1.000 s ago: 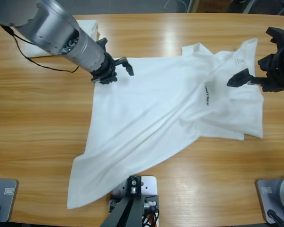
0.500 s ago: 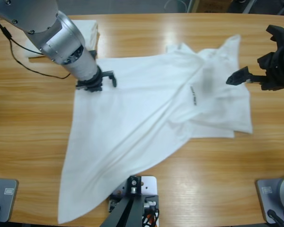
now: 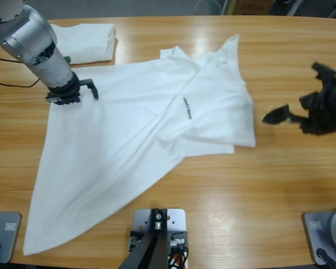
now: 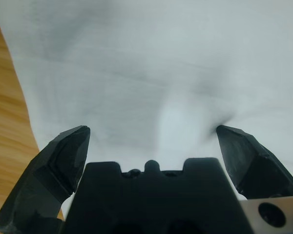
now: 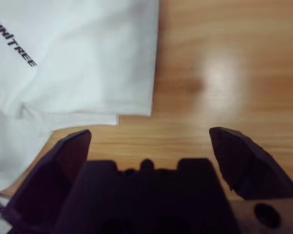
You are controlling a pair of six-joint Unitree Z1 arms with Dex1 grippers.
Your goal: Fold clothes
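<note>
One word of print on the T-shirt

The white T-shirt (image 5: 78, 53) carries small black capital lettering (image 5: 15, 44) that reads "UNITREE" in the right wrist view, running aslant from about 10 o'clock down toward 4 o'clock near that picture's upper left corner. In the high view the same lettering (image 3: 186, 107) shows as a short dark line on the chest of the T-shirt (image 3: 129, 129), too small there to read.

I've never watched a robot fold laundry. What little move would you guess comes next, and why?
Probably the right gripper, open over bare table, reaches back to the T-shirt near its front right corner. The shirt lies crumpled and skewed, and the left gripper is only at one edge, so spreading it likely needs both.
</note>
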